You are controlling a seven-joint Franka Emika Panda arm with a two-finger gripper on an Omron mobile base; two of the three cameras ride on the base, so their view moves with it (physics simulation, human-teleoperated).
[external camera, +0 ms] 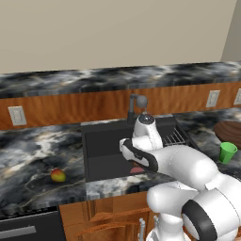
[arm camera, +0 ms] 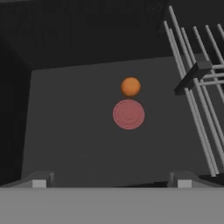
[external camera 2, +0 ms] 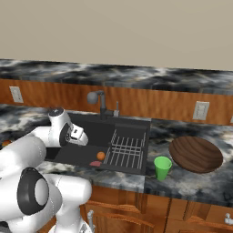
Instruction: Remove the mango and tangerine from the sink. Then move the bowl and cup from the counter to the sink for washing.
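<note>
Mango (external camera: 58, 175) sits out on the worktop (external camera: 33, 155) at nine o'clock of the sink (external camera 2: 93, 132). Pincer (arm camera: 111, 181) hangs wide and empty over the basin, tangerine (arm camera: 130, 86) just beyond the red drain (arm camera: 128, 114). Cup (external camera 2: 162, 167) and bowl (external camera 2: 195, 154) wait at three o'clock.

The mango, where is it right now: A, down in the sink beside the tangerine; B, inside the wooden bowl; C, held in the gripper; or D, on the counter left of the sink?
D: the mango lies on the marble counter left of the sink, while the tangerine sits in the basin.
</note>
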